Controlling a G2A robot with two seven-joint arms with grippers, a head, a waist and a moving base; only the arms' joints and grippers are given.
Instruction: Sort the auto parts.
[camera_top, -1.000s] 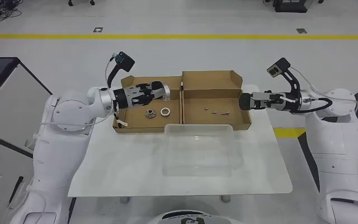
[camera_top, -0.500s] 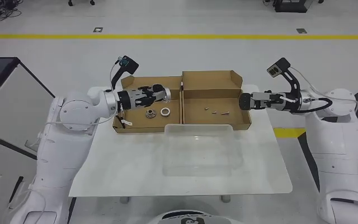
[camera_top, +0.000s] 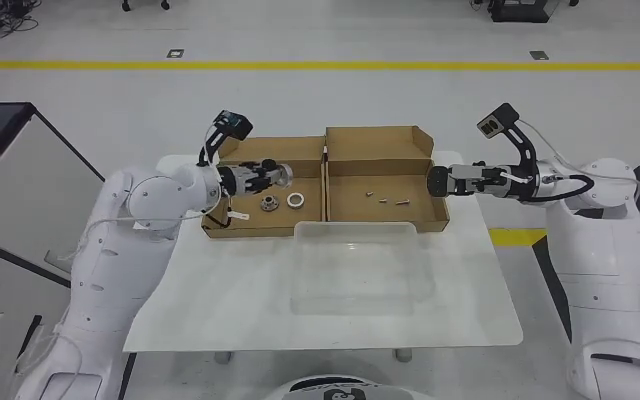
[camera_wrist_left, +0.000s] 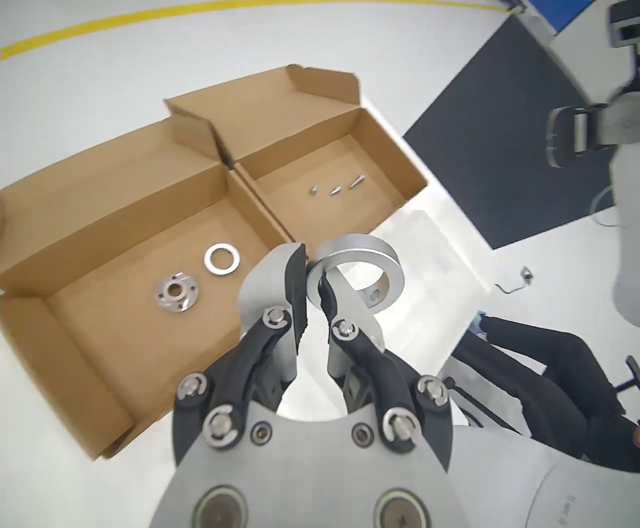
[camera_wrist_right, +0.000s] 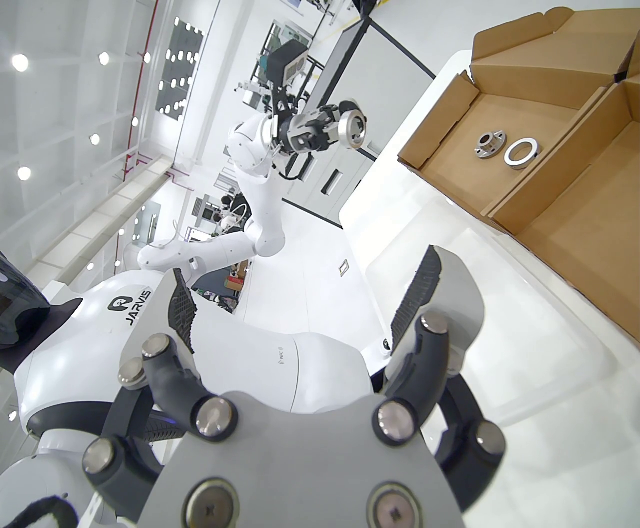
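1. Two open cardboard boxes stand side by side at the far side of the worktop (camera_top: 200, 310), their inner walls touching.
2. The left box (camera_wrist_left: 100, 325) holds two metal parts lying flat on its floor: a flanged hub (camera_wrist_left: 176, 296) and a flat washer (camera_wrist_left: 222, 258). They lie close together but apart, with the washer on the side towards the other box.
3. The right box (camera_wrist_left: 325, 170) holds three small bolts (camera_wrist_left: 335, 190) in a loose row near the middle of its floor, none touching another.
4. A clear tray (camera_top: 355, 226) sits on the worktop just in front of the boxes, mostly in front of the right one. I cannot make out anything inside it.
5. The left hand (camera_wrist_left: 312, 280) is clenched on a ring collar (camera_wrist_left: 357, 243) - one finger inside the ring, the other outside, pinching its wall. A small threaded hole shows in the wall's inner face.
6. In the top view, hand and collar hang over the far part of the left box, raised off its floor, above and to the far side of the hub and washer.
7. The right hand (camera_wrist_right: 305, 262) is released, its fingers spread wide and nothing between them. In the top view it sits at the outer right wall of the right box.
8. Standing in the way - the boxes' paired inner walls separate hub and washer from the bolts, and upright flaps rise along both boxes' far sides.
9. A yellow line (camera_top: 320, 65) runs across the floor beyond the worktop.
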